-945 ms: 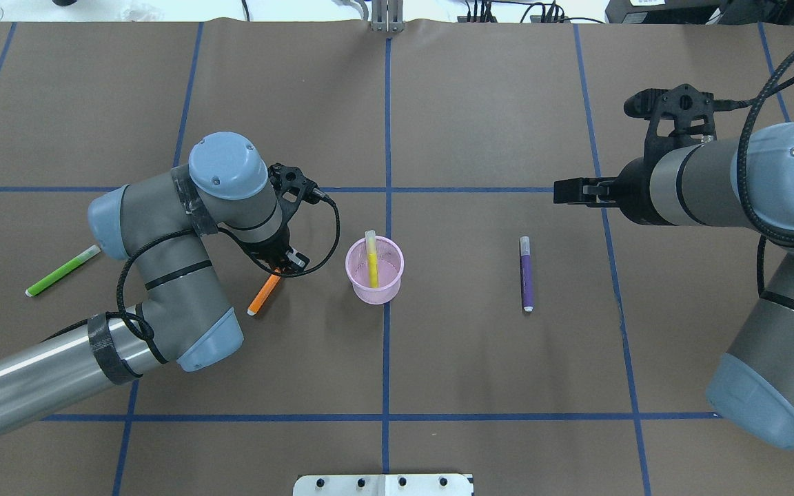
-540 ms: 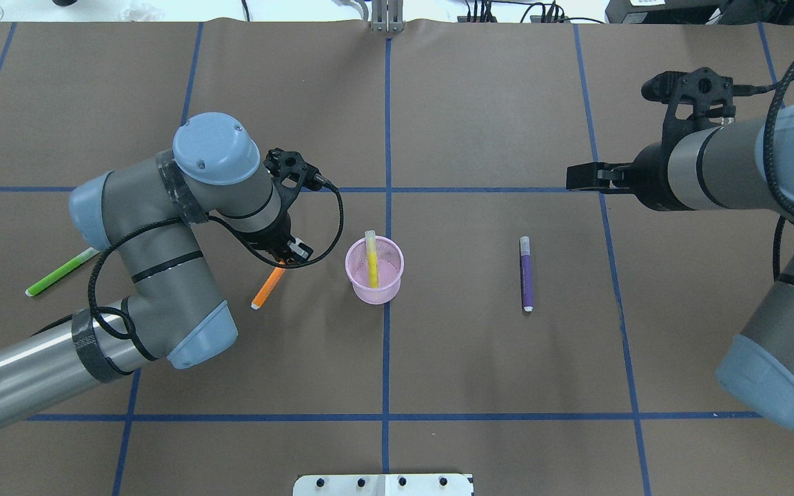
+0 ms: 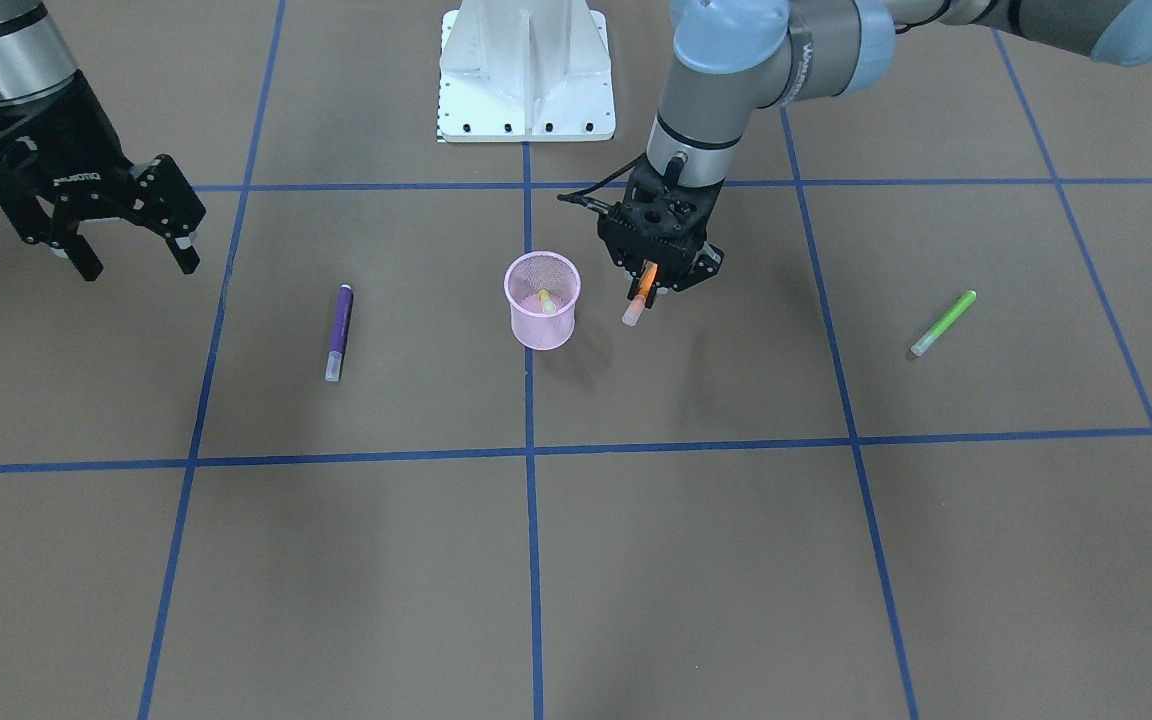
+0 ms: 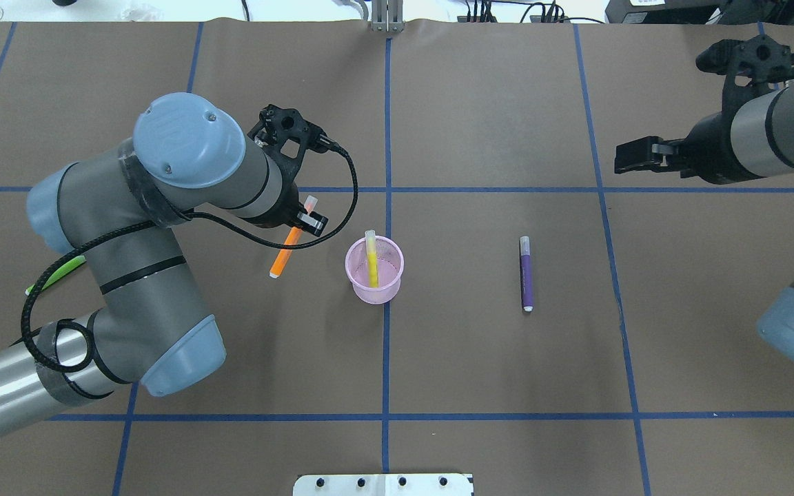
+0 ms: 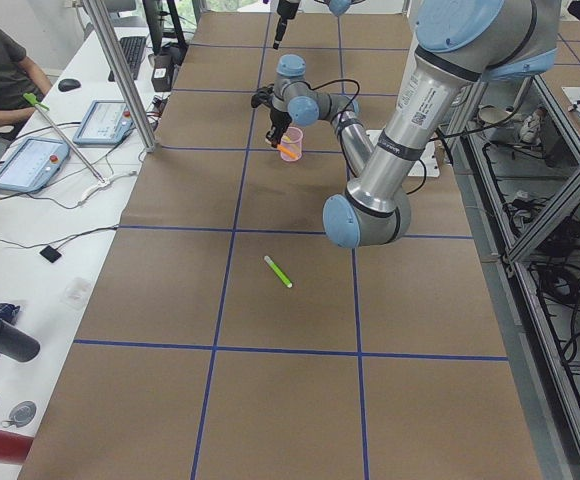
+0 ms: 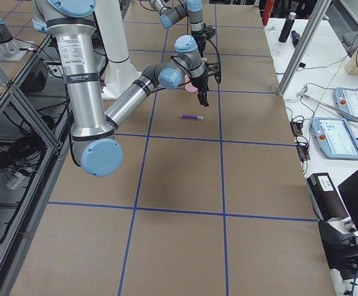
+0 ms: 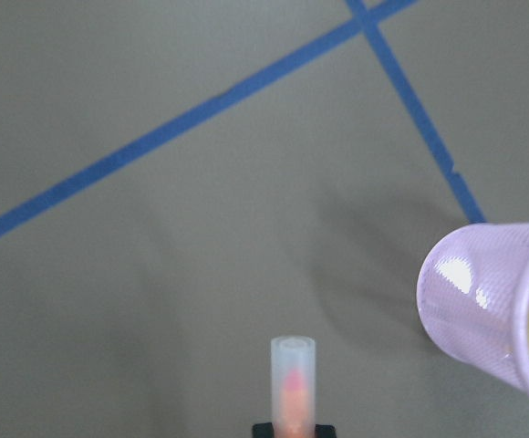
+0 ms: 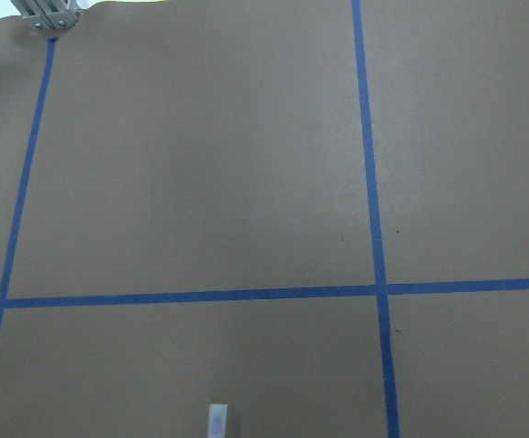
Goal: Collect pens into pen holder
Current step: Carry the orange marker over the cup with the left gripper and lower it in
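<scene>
Overhead: I look down on the worktop (image 4: 493, 372) from behind.
Front: I face back, steeply.
Shared: pen holder (image 4: 389, 284).

Brown table (image 4: 493, 103), blue lines (image 4: 480, 189) in a grid. Pink mesh cup (image 4: 378, 293), yellow pen (image 4: 372, 265) inside. From overhead, purple pen (image 4: 526, 275) at three o'clock, orange pen (image 4: 285, 253) and green pen (image 3: 944, 322) at nine
</scene>
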Tool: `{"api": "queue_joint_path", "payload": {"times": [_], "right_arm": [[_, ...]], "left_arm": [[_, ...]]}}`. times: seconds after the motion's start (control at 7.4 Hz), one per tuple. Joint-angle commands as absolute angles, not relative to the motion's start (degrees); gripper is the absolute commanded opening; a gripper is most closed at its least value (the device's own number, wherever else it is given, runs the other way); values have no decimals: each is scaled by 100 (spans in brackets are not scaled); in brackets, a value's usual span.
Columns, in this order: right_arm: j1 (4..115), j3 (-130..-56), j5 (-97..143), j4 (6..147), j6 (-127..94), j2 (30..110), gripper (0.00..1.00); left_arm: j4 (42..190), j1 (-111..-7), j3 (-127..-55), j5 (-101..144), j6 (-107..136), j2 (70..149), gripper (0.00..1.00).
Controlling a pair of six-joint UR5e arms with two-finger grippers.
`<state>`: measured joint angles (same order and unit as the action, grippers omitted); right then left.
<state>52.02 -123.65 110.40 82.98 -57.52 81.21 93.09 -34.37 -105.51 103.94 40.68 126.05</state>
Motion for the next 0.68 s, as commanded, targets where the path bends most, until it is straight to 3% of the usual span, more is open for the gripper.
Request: {"api": "queue_joint_path", "payload": {"times": [0.0,0.54], "right_arm": [[5545,-12244,11302,8297,-5423,8227,100],[5520,-11928,11294,8201,-5484,8139,100]], "left_arm": [[10520,-3375,-10644,9908,4307,12631,0],[11681,-1882,-10538,7323,4263,12463,0]]}}
